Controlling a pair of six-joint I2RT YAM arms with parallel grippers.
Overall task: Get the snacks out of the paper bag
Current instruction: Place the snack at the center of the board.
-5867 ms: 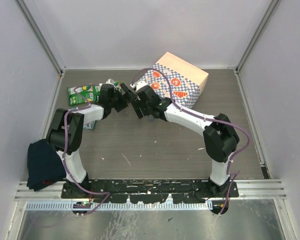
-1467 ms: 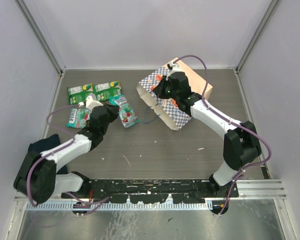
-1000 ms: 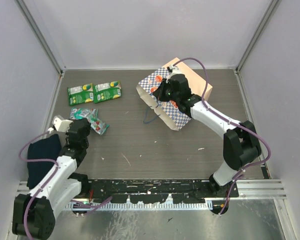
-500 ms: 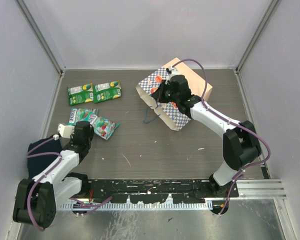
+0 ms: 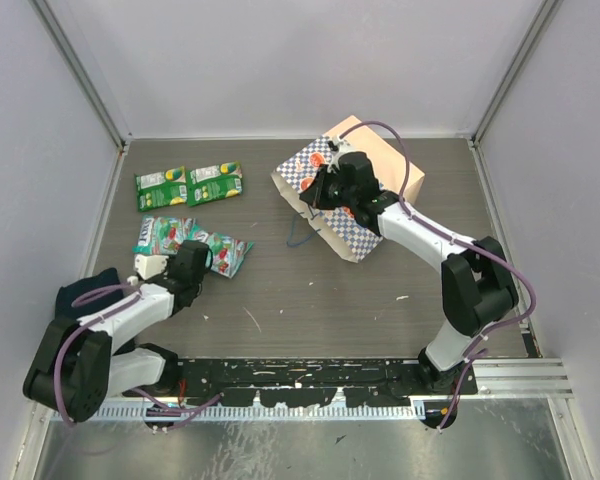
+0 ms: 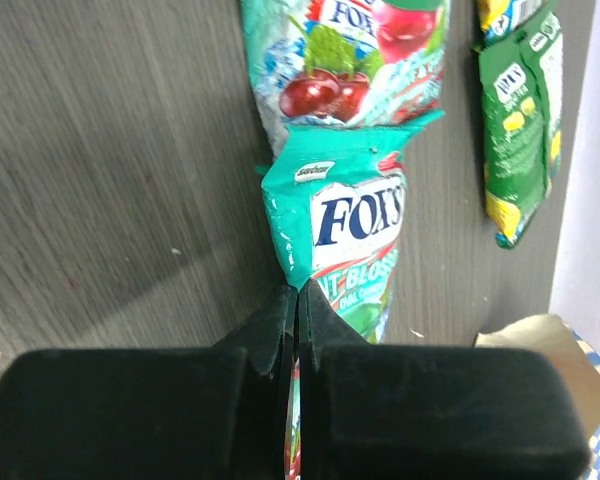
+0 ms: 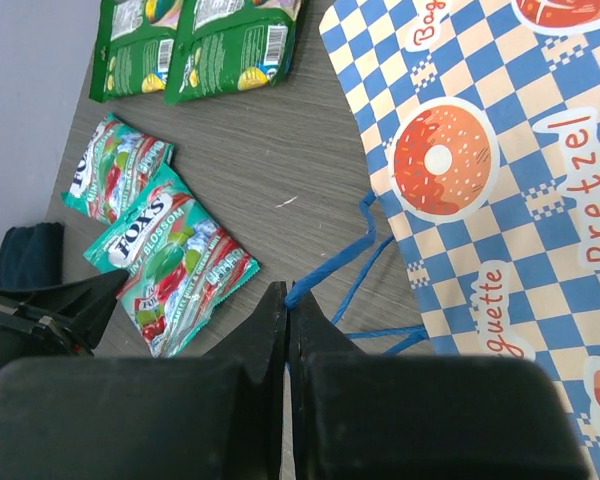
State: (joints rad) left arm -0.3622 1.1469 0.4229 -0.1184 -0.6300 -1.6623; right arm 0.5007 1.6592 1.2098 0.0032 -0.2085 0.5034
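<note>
The checkered paper bag (image 5: 342,236) (image 7: 480,150) lies on its side at the back of the table, mouth facing left. My right gripper (image 5: 310,196) (image 7: 288,296) is shut on one of its blue cord handles (image 7: 346,258). Two green snacks (image 5: 161,188) (image 5: 216,182) lie side by side at the back left. A teal snack (image 5: 164,235) (image 7: 113,166) lies on the table nearer the front. My left gripper (image 5: 206,262) (image 6: 298,292) is shut on the edge of a second teal snack (image 5: 230,254) (image 6: 345,235), which rests low on the table beside the first.
A dark blue cloth (image 5: 80,296) lies at the left edge by the left arm. The enclosure's walls close in the table on the left, back and right. The second cord handle (image 5: 300,238) trails on the table in front of the bag's mouth.
My left gripper has swung from near the middle toward the left, carrying the teal snack leftward. The right gripper and the bag have barely moved.
</note>
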